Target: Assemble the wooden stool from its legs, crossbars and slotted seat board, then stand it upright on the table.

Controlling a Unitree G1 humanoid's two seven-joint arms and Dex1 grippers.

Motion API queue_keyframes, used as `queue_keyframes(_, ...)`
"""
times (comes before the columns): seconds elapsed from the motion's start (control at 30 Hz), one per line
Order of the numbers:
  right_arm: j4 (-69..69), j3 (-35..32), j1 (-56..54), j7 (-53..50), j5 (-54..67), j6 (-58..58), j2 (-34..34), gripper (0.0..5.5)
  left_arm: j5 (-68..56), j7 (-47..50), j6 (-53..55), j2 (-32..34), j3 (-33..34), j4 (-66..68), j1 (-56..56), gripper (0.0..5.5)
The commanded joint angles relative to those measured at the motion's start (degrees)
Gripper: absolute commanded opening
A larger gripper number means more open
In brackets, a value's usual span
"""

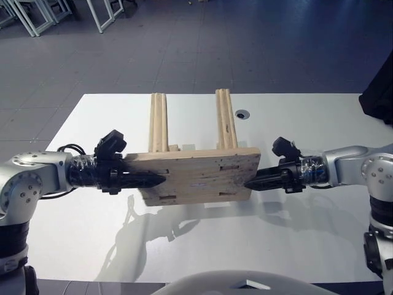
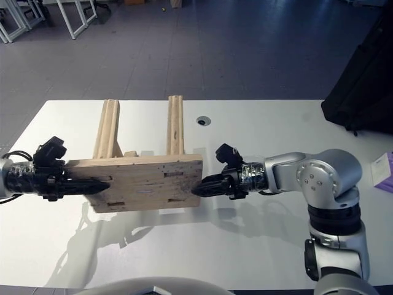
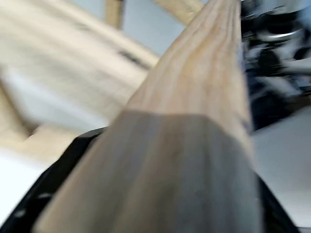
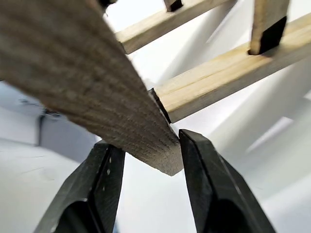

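- Stool (image 1: 202, 169) is being held on its side above the white table (image 1: 307, 123), near the middle, already put together and not yet standing upright.
- Seat board (image 2: 141, 178) is facing the camera and tipping slightly, with several slots (image 1: 229, 166) showing in its face.
- Two pairs of legs are running away from the robot towards the far table edge: one pair (image 1: 159, 123) on the left, the other (image 1: 225, 120) on the right, both lying roughly parallel.
- A shadow is falling on the table under the board's near edge.
- Left gripper (image 1: 158, 179) is sitting at the board's left end, clamping the seat board; in the left wrist view the board edge (image 3: 194, 121) is running between the black fingers (image 3: 48, 184), blurry.
- Right gripper (image 1: 250, 183) is sitting at the board's right end, low on the edge, grasping the seat board.
- In the right wrist view both fingers (image 4: 102, 179) are pressing on either side of the board's corner (image 4: 97, 82), with wooden bars (image 4: 228, 73) of the frame lying just behind it.
- Both arms are reaching in level from opposite sides, with the fingertips pointing at each other across the board.
- A round cable hole (image 1: 243, 114) is sitting in the table just right of the right legs.
- A purple box (image 2: 384, 169) is lying at the table's right edge, well apart from the stool.
- White frames (image 1: 31, 15) are standing on the grey floor behind.
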Motion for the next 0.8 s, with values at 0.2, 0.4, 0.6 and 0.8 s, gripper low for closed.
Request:
queue_keyframes(0.2,19.1,7.4,-22.5,4.1,52.2,-3.8,-5.4,1.79,-15.3,-7.3,24.2,1.1,-10.7,21.1,-20.5,3.71)
queue_keyframes(0.4,39.3,26.8,-35.9,12.0,54.3,0.9,-10.5,1.79,-20.5,-3.1,24.3,1.5,-23.4,36.2,-29.9,4.63)
queue_keyframes(0.6,52.2,35.3,-33.7,5.2,54.2,0.7,-6.5,1.79,-24.8,5.3,24.3,-0.5,-35.3,51.2,-38.0,5.47)
queue_keyframes(0.8,53.6,30.3,-24.4,-7.7,54.2,-1.2,-3.9,1.79,-24.0,11.0,24.3,-3.2,-35.1,52.2,-35.9,5.47)
